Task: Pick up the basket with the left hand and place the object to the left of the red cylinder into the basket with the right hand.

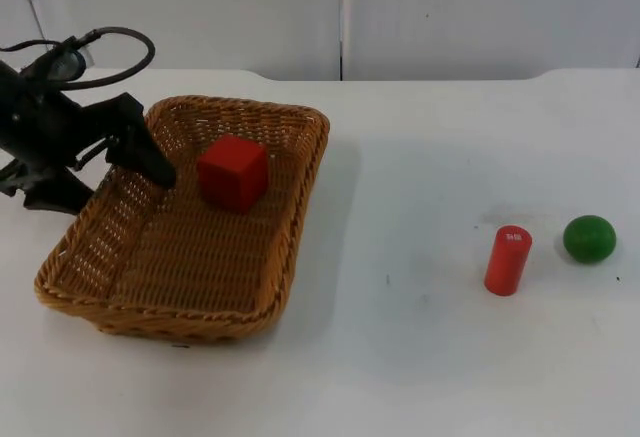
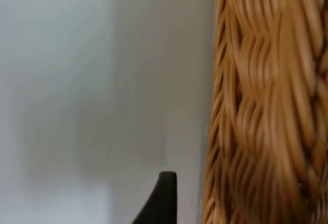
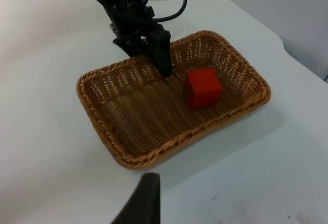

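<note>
Wicker basket (image 1: 190, 287) rim straddled by left gripper (image 1: 120, 182).

The bench (image 1: 420, 357) was a white top ending at a grey partition wall along the upper edge of the top view. A woven wicker basket (image 1: 150, 292) rested on it at left of frame, its long side running toward the lower left. A red cylinder (image 1: 508, 260) stood upright at right of centre. A green ball (image 1: 589, 238) lay just beside the cylinder, to its right and apart from it. A few small dark specks marked the surface between basket and cylinder.
</note>
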`<act>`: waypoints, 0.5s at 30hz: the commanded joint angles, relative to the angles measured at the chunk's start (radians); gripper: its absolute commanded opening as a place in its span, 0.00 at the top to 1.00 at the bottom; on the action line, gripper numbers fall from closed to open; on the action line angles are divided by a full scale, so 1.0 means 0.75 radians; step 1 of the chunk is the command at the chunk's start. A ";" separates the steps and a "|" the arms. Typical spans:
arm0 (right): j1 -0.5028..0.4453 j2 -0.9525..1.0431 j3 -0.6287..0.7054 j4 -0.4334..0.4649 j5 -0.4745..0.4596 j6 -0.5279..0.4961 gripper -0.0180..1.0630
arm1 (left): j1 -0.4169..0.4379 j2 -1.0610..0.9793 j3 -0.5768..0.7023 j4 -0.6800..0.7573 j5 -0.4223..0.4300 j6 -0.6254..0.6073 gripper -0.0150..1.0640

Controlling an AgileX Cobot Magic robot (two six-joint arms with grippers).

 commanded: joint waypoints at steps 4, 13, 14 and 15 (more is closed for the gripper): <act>-0.006 -0.007 0.006 -0.005 -0.016 -0.016 0.15 | 0.003 -0.088 -0.005 0.000 -0.006 -0.019 0.19; -0.006 -0.007 0.006 -0.005 -0.013 -0.016 0.15 | 0.003 -0.245 -0.005 0.216 -0.012 -0.171 0.19; -0.006 -0.007 0.006 -0.005 -0.013 -0.016 0.15 | 0.003 -0.270 -0.005 0.247 0.003 -0.198 0.19; -0.006 -0.007 0.006 -0.005 -0.013 -0.016 0.15 | 0.003 -0.293 -0.005 0.260 0.022 -0.215 0.19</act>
